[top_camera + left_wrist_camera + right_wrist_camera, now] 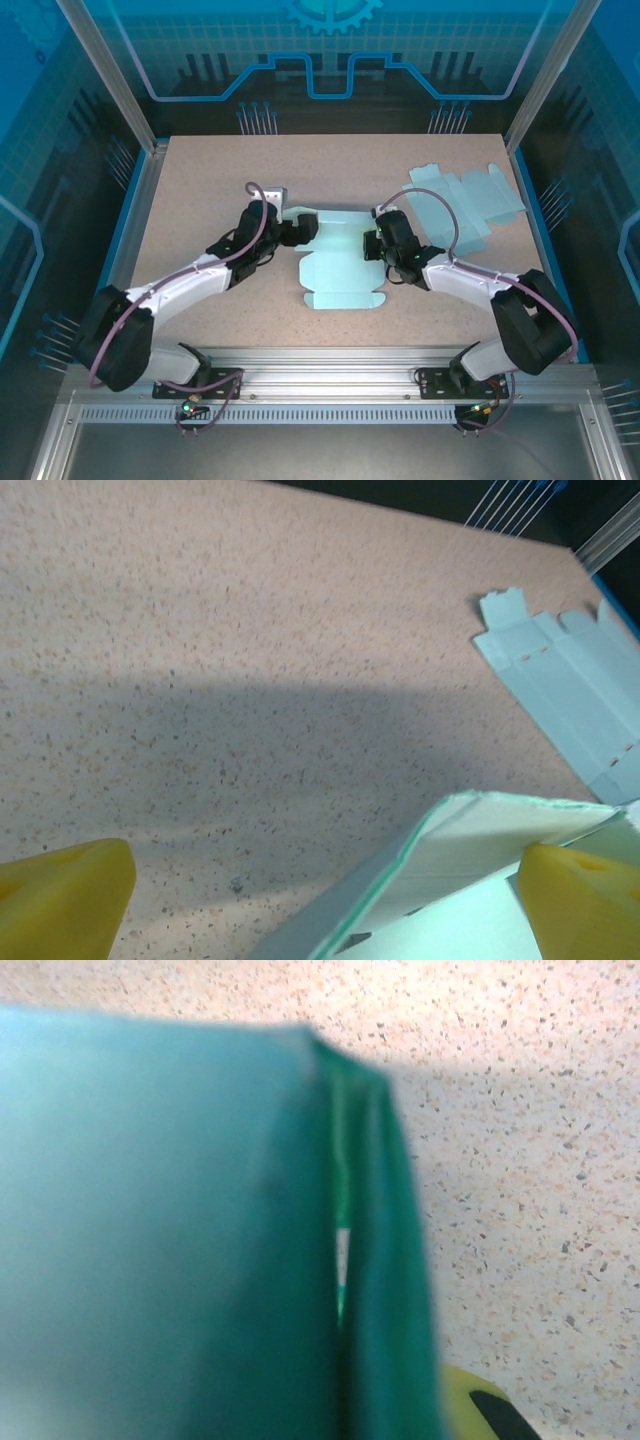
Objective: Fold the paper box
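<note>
probably the paper box (170, 1240), blurry, cropped

I was running the rig inside a robot lab's test cell: aluminium frame posts (108, 70) held blue wall panels (420, 40) printed with circuit and gear graphics around a speckled table (200, 190), with a slotted metal rail (330, 385) along its near edge.

Speckled beige tabletop (200, 185); blue patterned walls (400, 40) behind.
</note>
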Controlling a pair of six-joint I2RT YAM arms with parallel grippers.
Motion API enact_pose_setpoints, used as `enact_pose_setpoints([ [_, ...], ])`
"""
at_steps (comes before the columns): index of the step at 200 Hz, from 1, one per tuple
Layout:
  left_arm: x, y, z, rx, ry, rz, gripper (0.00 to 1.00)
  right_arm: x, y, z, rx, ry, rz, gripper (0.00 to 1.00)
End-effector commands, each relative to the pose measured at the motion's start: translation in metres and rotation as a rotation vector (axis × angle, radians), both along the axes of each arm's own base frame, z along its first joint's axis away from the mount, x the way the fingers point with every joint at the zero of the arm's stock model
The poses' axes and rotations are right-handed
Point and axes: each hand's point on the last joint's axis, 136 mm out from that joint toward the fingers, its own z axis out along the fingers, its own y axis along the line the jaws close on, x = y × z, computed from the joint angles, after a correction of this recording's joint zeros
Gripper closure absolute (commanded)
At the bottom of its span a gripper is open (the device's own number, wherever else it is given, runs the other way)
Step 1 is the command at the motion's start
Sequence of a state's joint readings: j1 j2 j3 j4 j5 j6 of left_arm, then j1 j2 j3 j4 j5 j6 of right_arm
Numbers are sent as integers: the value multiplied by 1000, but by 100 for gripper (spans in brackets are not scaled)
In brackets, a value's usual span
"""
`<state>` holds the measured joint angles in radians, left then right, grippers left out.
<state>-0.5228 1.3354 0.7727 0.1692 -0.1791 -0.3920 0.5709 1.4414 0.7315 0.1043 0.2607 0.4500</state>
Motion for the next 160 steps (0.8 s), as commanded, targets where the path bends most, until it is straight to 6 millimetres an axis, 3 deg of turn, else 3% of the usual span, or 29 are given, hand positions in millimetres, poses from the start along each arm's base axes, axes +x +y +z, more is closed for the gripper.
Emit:
enact_pose_setpoints([
  [1,-9,9,20,-29,-53,29,1,0,6,18,17,-29,-9,100],
  [91,-75,75,19,22,0,180,1,2,3,20,38,-33,-37,100],
  [129,-93,86,2,-88,0,228,1,2,3,18,33,-31,-33,100],
  [160,-104,67,-21,-219,53,155,1,3,5,21,42,-34,-27,100],
])
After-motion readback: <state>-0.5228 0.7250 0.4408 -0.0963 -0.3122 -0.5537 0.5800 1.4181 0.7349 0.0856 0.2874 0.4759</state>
